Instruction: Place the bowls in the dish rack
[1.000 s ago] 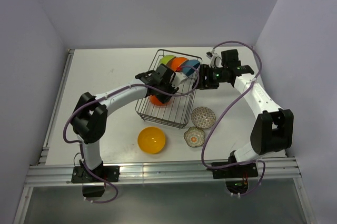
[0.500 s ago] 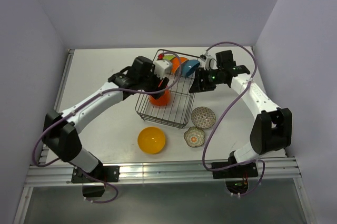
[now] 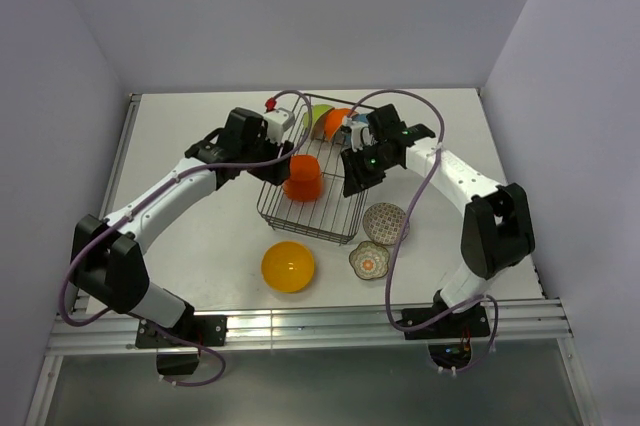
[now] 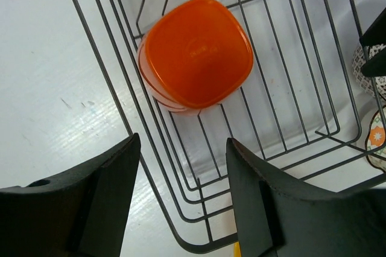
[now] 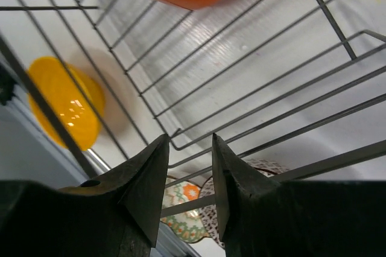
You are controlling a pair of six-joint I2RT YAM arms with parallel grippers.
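"What lies nearest?"

"The yellow bowl (image 3: 288, 266), floral bowl (image 3: 369, 260) and patterned bowl (image 3: 385, 223), on the table (image 3: 230, 236) before the dish rack (image 3: 335, 214)."

"Inside it?"

"A red-orange bowl (image 4: 195, 53), upside down. Farther back, a green bowl (image 3: 320, 118) and an orange bowl (image 3: 340, 121)."

"Grippers?"

"The left gripper (image 4: 181, 148) is spread and empty. The right gripper (image 5: 190, 142) is narrowly parted and empty."

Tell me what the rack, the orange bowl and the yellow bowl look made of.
The rack: thin dark metal wire, probably coated, going by its even dull sheen. The orange bowl: likely plastic, satin; its upturned base shows a faint moulded mark and a paler, see-through edge. The yellow bowl: glossy, with sharp light spots; plastic or glazed ceramic, I cannot tell which.
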